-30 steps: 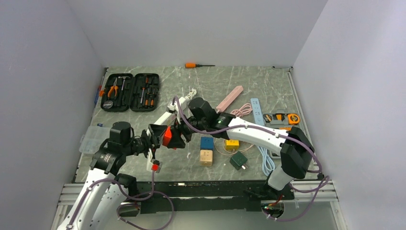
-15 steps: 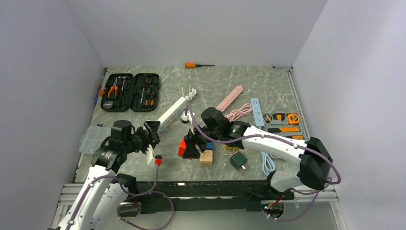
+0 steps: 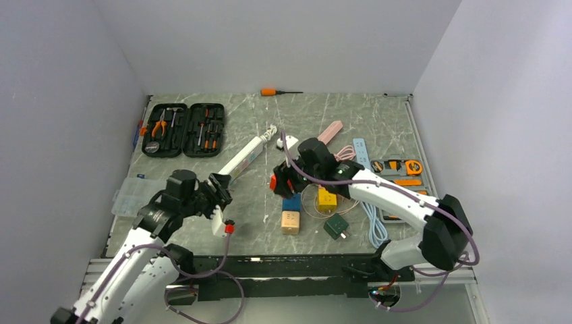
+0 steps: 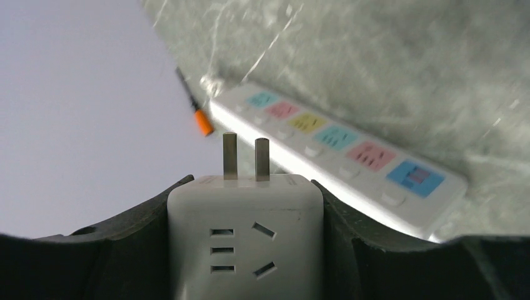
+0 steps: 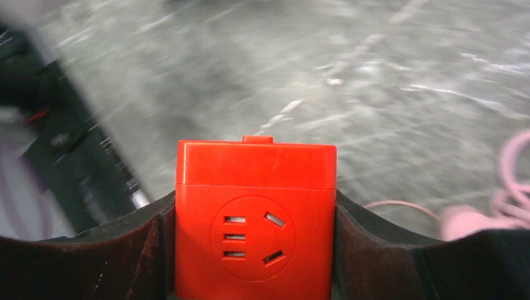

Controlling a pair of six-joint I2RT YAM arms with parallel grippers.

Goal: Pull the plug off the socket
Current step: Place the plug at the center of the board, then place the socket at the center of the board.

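Top view: the left gripper (image 3: 220,185) and the right gripper (image 3: 275,182) are seen well apart above the grey table (image 3: 378,115). A second earlier they were pressed together, with the white plug (image 4: 245,231) seated in the red socket block (image 3: 273,183). The two parts are now separated, so the pull is judged to be done; only setting the parts down may remain. The red socket block is held off the table in the right gripper, above a cluster of small blocks. The plug itself is hard to make out from here. A white power strip (image 3: 246,155) lies between the arms, and an orange screwdriver (image 3: 276,91) lies at the far edge.

Left wrist view: what is hidden from above is shown here. The jaws are closed on the sides of the white plug. Its two metal prongs are bare and free, pointed toward the power strip, which lies beyond without being touched.

Right wrist view: the jaws are clamped on the sides of the red socket block. Its face holes are seen empty, and a pink cable (image 5: 512,181) lies on the table at the right.
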